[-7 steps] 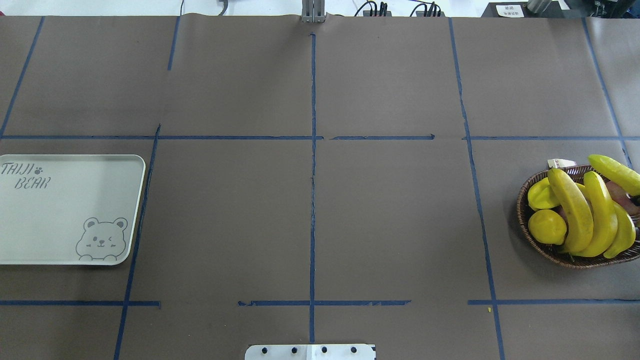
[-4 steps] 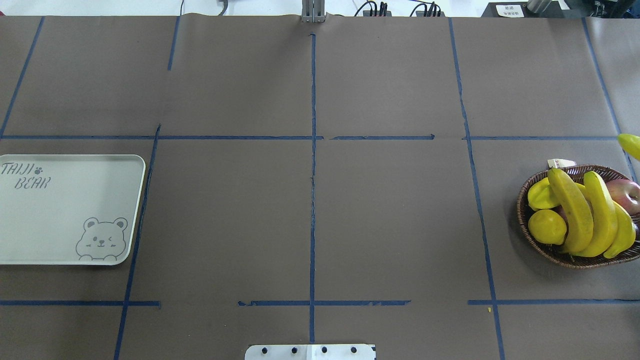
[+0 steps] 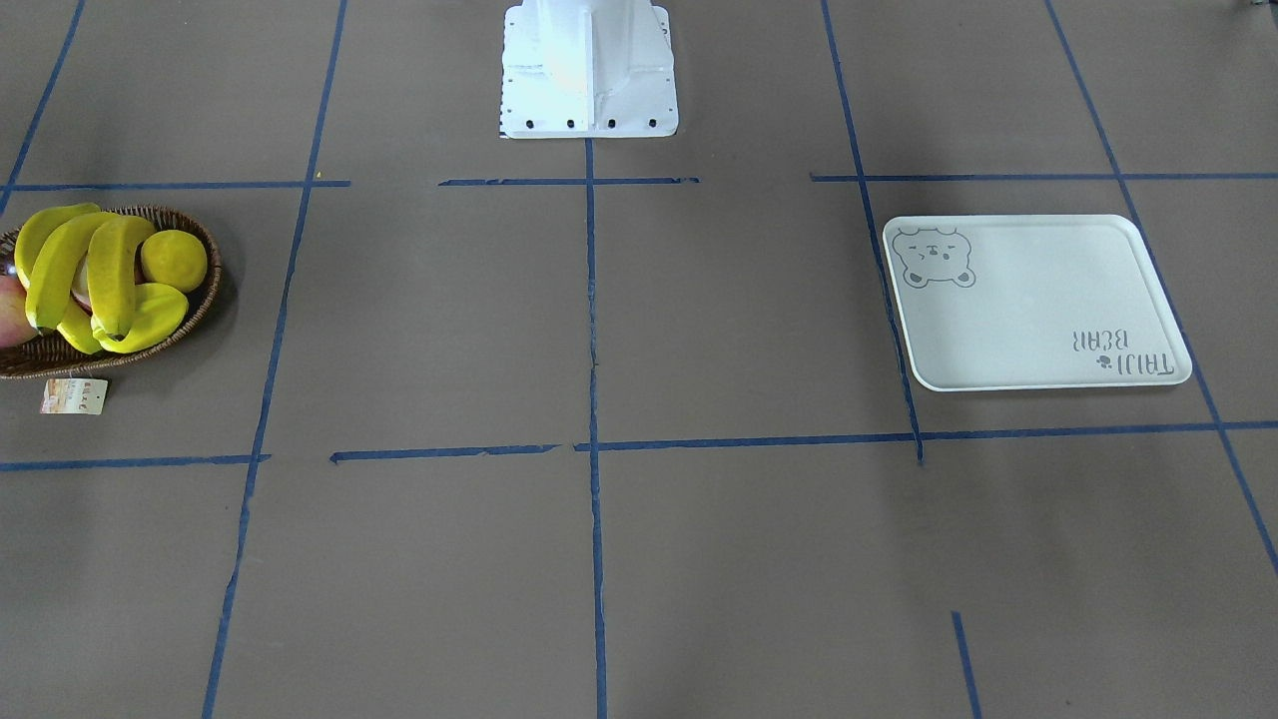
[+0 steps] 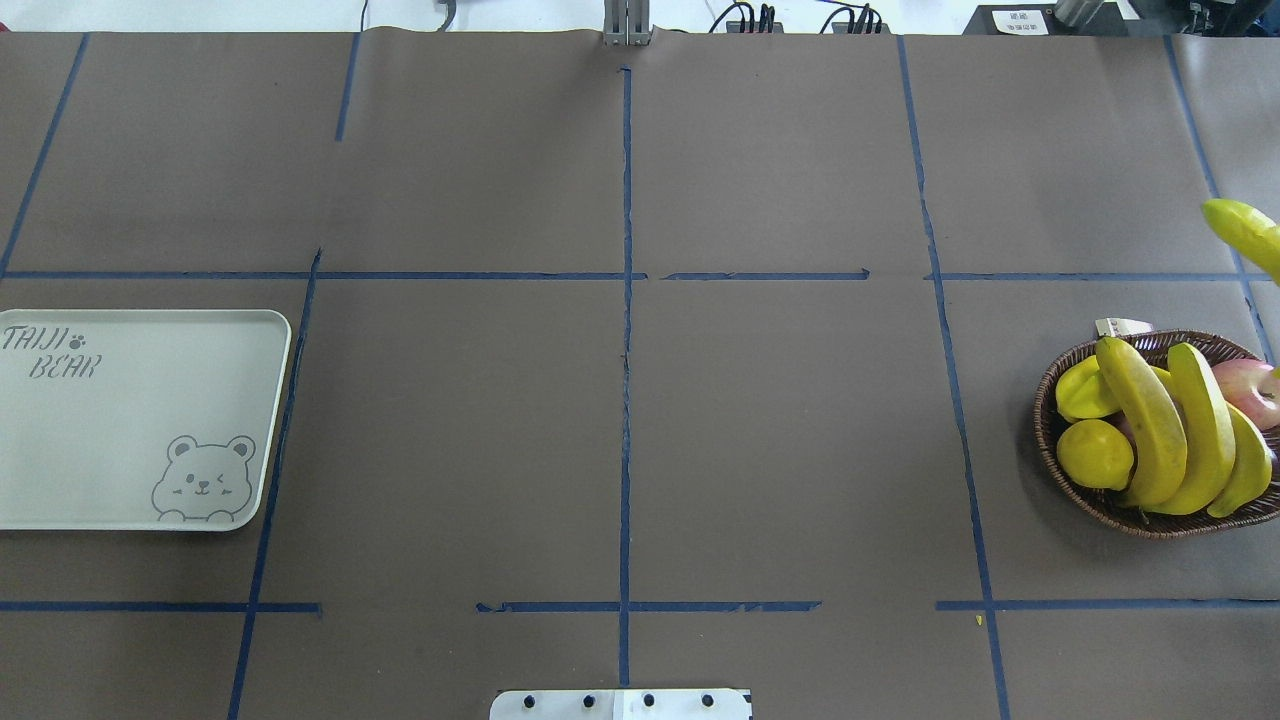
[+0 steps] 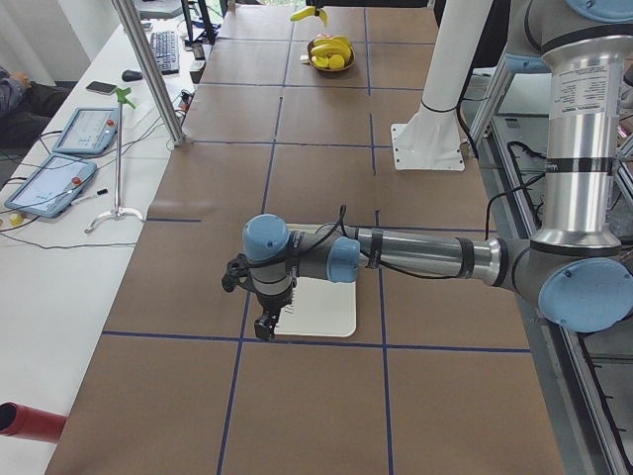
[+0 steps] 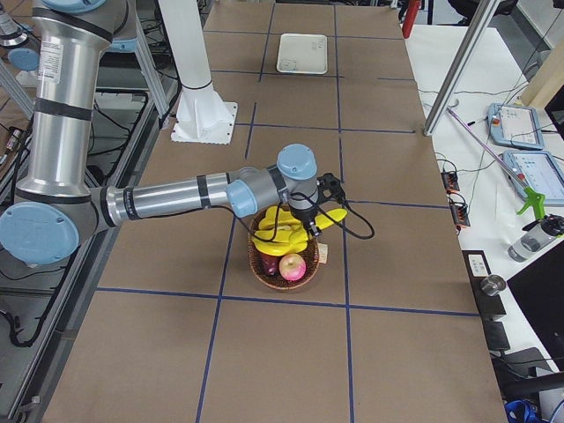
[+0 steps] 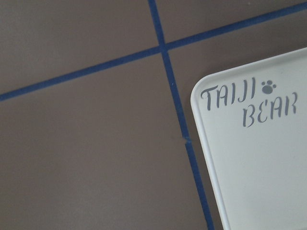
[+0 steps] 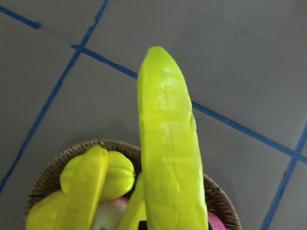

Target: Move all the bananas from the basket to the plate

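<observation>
As seen from front, count three bananas (image 3: pixel 108 265) in basket (image 3: pixel 205 300), well apart from bare plate (image 3: pixel 1038 320). Overhead: fourth banana (image 4: pixel 1245 232) aloft beyond basket, long axis diagonal, visible end toward far edge of desk (image 4: pixel 780 420). Left side: left pincer (image 5: pixel 267 327) over plate corner, can't tell opening. Right side: hangs at right pincer (image 6: pixel 310 211), opening likewise unclear. Right wrist: lies across the view, tip toward top of picture. Likely light, stiff, glossy-slick; pinch mid-body.
</observation>
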Available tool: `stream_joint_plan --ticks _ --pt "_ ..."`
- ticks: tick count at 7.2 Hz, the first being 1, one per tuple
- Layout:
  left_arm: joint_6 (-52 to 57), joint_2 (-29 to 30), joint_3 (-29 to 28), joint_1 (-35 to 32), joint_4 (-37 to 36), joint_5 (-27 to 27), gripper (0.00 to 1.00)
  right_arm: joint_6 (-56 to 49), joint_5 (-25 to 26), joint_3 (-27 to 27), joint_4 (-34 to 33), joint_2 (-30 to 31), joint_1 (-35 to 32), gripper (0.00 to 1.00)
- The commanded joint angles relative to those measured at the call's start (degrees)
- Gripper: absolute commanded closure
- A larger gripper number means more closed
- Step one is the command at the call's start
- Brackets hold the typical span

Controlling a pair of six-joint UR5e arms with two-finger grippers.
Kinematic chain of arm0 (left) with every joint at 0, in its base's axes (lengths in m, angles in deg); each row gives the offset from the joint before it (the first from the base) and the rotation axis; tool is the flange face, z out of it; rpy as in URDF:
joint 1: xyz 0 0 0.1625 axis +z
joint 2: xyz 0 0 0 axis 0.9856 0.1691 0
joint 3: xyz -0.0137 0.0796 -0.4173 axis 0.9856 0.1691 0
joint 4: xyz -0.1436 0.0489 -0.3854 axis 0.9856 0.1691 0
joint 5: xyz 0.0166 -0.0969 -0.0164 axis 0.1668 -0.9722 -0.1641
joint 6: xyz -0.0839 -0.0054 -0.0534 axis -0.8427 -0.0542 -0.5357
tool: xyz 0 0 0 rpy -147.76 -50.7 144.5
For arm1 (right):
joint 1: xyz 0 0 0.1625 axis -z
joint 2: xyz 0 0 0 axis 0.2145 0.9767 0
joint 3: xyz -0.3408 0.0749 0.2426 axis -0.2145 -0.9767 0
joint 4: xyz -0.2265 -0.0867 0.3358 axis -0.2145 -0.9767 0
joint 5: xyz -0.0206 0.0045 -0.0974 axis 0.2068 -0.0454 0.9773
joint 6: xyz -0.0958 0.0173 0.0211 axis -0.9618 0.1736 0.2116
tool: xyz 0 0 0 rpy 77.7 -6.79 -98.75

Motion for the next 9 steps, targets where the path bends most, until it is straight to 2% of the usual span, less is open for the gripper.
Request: stream_joint_plan --ticks 1,2,3,4,6,9 --pt "0.2 2.0 -0.8 0.1 4.4 -1.4 0.00 5.8 -6.4 0.5 -2.4 -5.3 5.0 0.96" --pt "0.2 2.3 -2.0 0.1 4.5 -1.6 0.00 14.4 -6.3 0.5 -0.8 -9.3 9.0 0.96" --pt "-2.2 2.6 -0.6 1.8 4.6 -6.4 0.00 25.1 -5.9 0.7 2.1 -12.4 13.2 0.94" --pt "-10.8 3.4 -0.2 6.9 5.4 -13.3 0.00 32.8 -2.9 0.2 6.8 -15.2 18.3 0.92" --pt "-29.8 7.5 -0.1 10.2 13.9 -14.0 0.00 48.7 4.3 0.2 11.8 -20.3 25.8 0.92" --pt "-60.2 12.0 -0.2 18.6 30.2 -13.8 0.00 65.1 18.5 -0.1 25.7 -21.2 36.7 0.93"
